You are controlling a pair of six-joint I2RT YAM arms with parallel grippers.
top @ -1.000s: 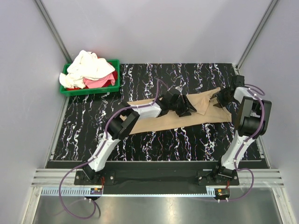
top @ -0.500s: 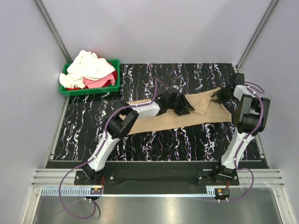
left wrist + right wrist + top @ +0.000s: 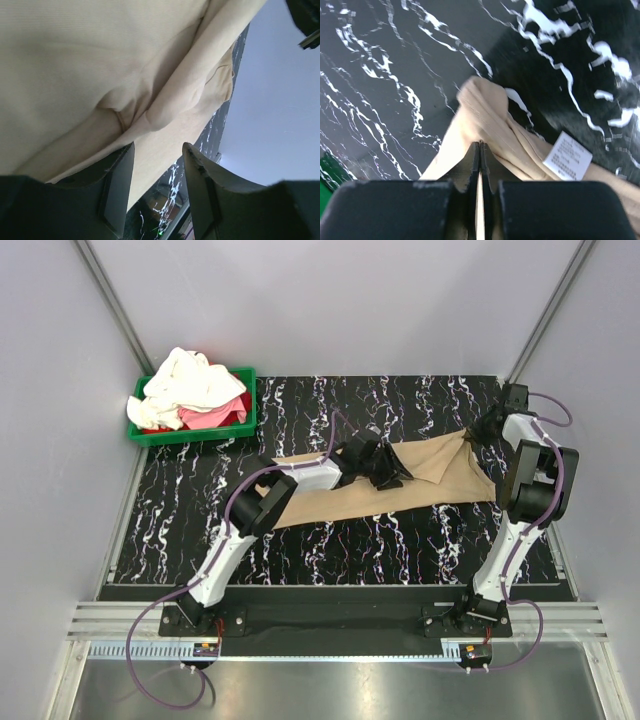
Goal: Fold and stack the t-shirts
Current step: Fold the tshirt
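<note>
The right gripper (image 3: 480,146) has its jaws pinched tight on the far right corner of the tan shirt (image 3: 430,480), which lies spread across the table (image 3: 400,540). The left gripper (image 3: 158,146) has its jaws apart over the shirt's middle folds.

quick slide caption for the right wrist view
Right gripper shut on an edge of the tan shirt, care label showing, over the marbled table.

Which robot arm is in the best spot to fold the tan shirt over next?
Right, probably. The right pincer is shut on the tan shirt at its far right edge, ready to pull it over. The left pincer hangs open above the shirt's middle, gripping nothing.
</note>
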